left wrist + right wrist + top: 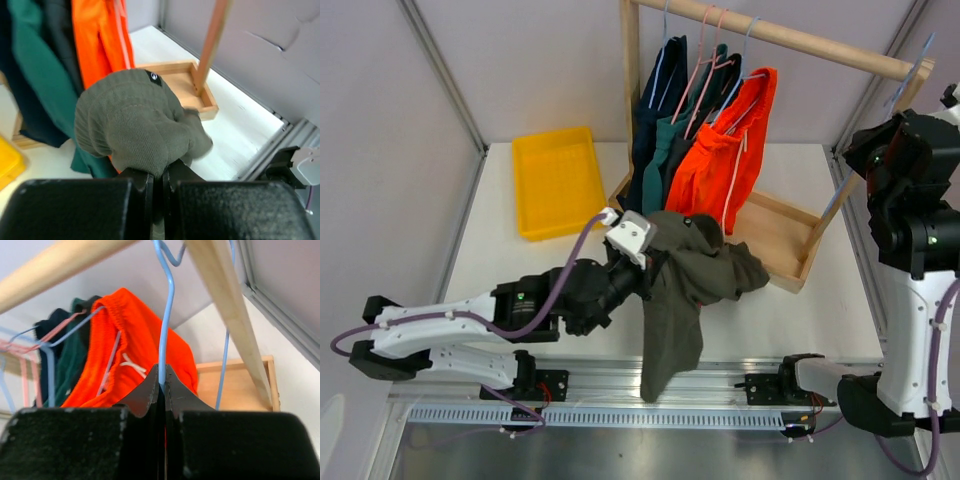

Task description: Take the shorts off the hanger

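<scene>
Evidently soft and light, the olive shorts (688, 285) droop in folds over the worktop's near edge, bunched between the left gripper's (159, 176) pinched jaws. The waistband looks the surest hold. Farther right, the right gripper (161, 384) clamps a blue hanger (164, 325). The remaining shorts (725, 150) hang toward the far edge.

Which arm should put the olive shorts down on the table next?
Left. The left gripper is shut on the olive shorts, already off the rail and dangling above the table. The right gripper is busy high at the rail, shut on a blue hanger.
</scene>
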